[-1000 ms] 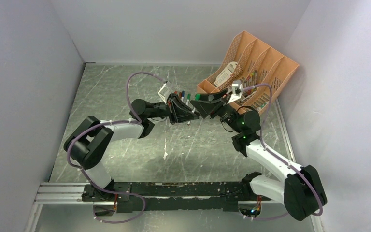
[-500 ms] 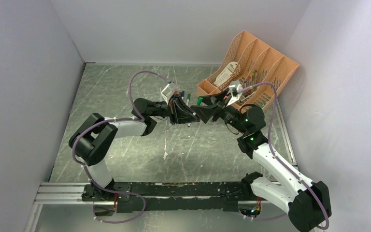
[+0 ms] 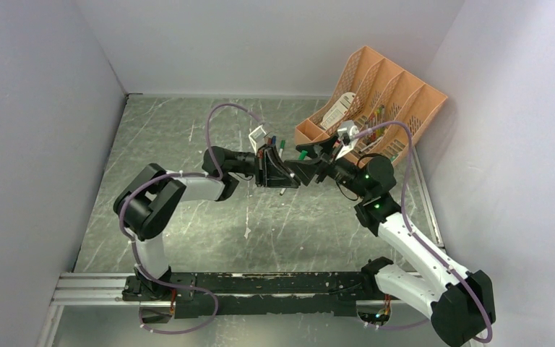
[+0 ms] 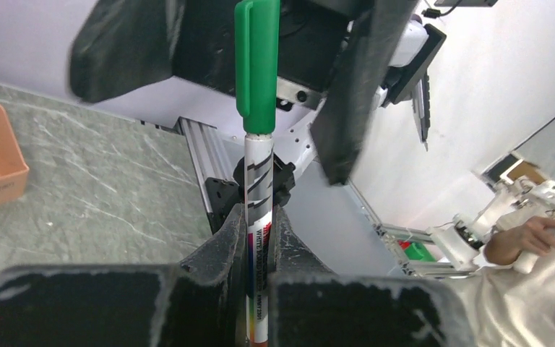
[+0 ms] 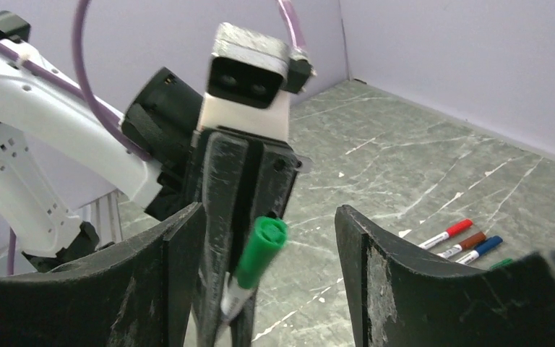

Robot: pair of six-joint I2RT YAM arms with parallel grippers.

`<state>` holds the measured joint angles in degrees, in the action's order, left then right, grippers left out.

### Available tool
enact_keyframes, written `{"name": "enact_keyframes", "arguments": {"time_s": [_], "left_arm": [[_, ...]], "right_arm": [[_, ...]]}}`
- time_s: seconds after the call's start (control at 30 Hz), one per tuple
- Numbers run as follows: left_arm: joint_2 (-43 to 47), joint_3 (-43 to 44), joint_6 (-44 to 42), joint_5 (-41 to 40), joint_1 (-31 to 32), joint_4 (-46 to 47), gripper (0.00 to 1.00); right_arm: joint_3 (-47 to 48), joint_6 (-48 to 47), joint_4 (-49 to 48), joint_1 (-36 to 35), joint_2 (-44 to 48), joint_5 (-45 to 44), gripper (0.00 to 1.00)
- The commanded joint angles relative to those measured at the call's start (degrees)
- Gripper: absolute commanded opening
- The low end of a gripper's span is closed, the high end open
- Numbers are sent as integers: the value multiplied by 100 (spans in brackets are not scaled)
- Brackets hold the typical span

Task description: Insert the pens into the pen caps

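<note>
Marker pen [image 4: 258,166], judged light, stiff and slick, is pinched on its barrel by the left pincer [image 4: 259,225]; the right pincer [image 5: 267,217] is spread around its green cap [image 5: 261,249].

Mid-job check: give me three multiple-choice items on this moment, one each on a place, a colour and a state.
1. Where is the capped pen? A clamped in the left gripper; B lying on the table; C in the orange organiser.
2. What colour is its cap? A red; B green; C blue.
3. The right gripper is: A shut on the cap; B open around the cap; C out of view.
Answers: 1 A, the left wrist view shows the barrel pinched; 2 B, plainly green; 3 B, its fingers stand clear either side.
</note>
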<state>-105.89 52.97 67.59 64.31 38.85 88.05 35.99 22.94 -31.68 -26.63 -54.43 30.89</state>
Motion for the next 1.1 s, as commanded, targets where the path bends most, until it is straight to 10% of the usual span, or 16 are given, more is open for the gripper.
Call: {"name": "enact_keyframes", "arguments": {"time_s": [0.0,1.07], "left_arm": [[528,-63,-542,133,33,432,7],[1761,-339,-4176,-819,21,-3333,7]], "right_arm": [[178,-291,156,16,23,13,66],[765,875,-19,53,-333,964,54]]}}
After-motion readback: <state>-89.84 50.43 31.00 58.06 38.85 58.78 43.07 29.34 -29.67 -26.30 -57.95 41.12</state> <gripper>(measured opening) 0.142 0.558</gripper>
